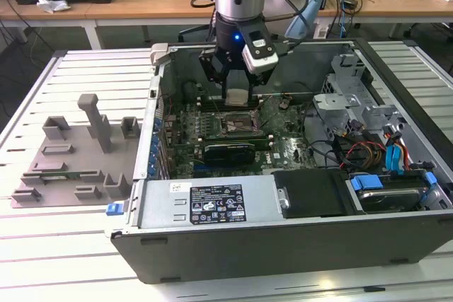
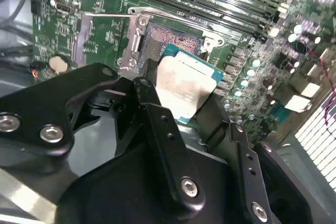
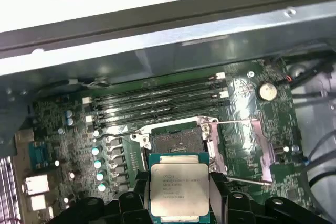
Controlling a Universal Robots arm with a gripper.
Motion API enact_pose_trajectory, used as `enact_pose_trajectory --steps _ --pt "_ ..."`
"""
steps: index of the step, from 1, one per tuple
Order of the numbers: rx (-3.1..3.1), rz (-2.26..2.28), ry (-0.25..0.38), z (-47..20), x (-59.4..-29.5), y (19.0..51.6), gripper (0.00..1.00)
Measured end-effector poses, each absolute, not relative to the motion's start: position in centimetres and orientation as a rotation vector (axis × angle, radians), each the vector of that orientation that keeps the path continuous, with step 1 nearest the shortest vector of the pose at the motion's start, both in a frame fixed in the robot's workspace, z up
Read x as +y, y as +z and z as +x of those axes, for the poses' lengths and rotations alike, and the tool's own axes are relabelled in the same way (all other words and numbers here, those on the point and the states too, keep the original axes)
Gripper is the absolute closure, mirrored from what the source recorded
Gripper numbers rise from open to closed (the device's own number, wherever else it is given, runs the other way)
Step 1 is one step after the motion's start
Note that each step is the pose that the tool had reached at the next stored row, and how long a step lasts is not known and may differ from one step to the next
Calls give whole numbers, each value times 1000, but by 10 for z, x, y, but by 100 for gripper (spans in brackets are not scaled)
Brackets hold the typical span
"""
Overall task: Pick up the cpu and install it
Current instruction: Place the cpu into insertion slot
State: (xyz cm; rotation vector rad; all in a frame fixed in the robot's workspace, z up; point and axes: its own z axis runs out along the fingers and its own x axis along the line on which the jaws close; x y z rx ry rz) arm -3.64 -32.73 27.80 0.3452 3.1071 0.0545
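The gripper (image 1: 236, 97) pinches the cpu (image 3: 179, 190) by its edges, level, above the open socket (image 3: 175, 141) of the motherboard (image 3: 247, 129) — not yet seated.

Holds cpu (image 3: 179, 187) in gripper (image 3: 179, 199), by socket (image 3: 176, 141), inside case (image 1: 283, 245); on table (image 1: 71, 259), to the exterior view's left of case: tray (image 1: 71, 167).

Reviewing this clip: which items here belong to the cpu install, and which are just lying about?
Job:
silvery-grey square cpu chip, gripped by the black tool
open empty square socket on the green motherboard

Lying about:
grey moulded plastic fixture tray
long black expansion card
silver metal power supply box
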Motion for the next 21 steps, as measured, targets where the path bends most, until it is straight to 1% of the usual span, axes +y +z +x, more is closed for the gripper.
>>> enact_pose_trajectory --steps 10,13,21 --pt "3050 671 52 -36 -327 278 46" --pt "3007 835 50 -36 -327 278 46" --pt "2933 1059 47 -36 -327 278 46"
